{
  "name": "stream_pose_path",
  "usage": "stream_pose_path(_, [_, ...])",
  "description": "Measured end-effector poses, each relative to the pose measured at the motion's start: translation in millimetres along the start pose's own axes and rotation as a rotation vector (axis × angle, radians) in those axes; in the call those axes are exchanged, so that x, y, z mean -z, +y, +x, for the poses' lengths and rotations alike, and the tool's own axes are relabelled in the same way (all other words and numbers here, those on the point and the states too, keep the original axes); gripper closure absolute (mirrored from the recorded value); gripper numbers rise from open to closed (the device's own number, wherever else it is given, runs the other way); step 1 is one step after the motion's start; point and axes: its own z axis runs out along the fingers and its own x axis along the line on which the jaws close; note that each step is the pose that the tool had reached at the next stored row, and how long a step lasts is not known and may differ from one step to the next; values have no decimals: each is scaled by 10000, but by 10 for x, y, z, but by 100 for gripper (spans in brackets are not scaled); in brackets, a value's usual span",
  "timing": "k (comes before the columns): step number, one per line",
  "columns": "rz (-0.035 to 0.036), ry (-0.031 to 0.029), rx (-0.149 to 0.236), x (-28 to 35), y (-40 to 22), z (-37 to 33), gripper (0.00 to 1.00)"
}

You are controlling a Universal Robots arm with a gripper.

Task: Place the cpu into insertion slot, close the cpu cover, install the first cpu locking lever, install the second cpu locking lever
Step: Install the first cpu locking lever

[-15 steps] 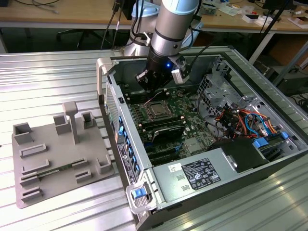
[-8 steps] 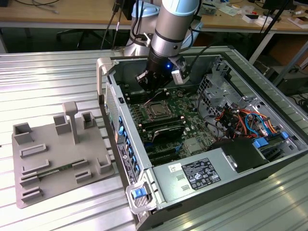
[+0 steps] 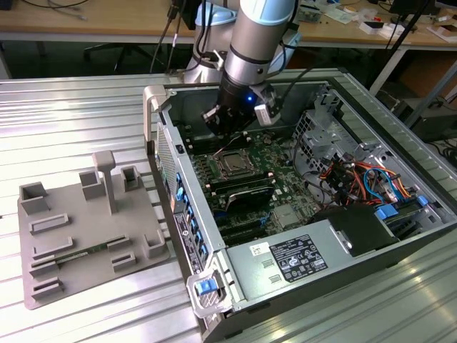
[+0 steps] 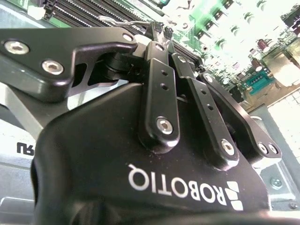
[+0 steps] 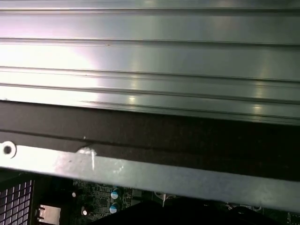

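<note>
In the exterior view the arm reaches down into the open computer case (image 3: 187, 236). My gripper (image 3: 220, 139) hangs over the motherboard just behind the insertion slot (image 3: 233, 164). The silver cpu cover (image 3: 223, 156) lies flat on the slot, and the grey top of the cpu (image 3: 234, 165) shows through its cut-out. In the second wrist view the black fingers (image 4: 159, 79) of my gripper (image 4: 159, 30) are drawn together. A thin metal locking lever (image 4: 123, 21) runs right up to their tips; whether it is pinched between them I cannot tell.
A grey parts fixture (image 3: 86, 229) lies on the slatted metal table at the exterior view's left. Inside the case are a black card (image 3: 244, 191), the power supply (image 3: 300, 259) and coloured cables (image 3: 360, 179). The case rim (image 5: 140, 173) crosses the first wrist view.
</note>
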Motion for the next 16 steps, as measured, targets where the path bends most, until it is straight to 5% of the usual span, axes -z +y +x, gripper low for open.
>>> stream_pose_path(4, [31,2,0,-30,26,-17,89])
stream_pose_path(7, [119,11,2,-197,8,-168,89])
stream_pose_path(16, [123,12,2,-225,2,-229,89])
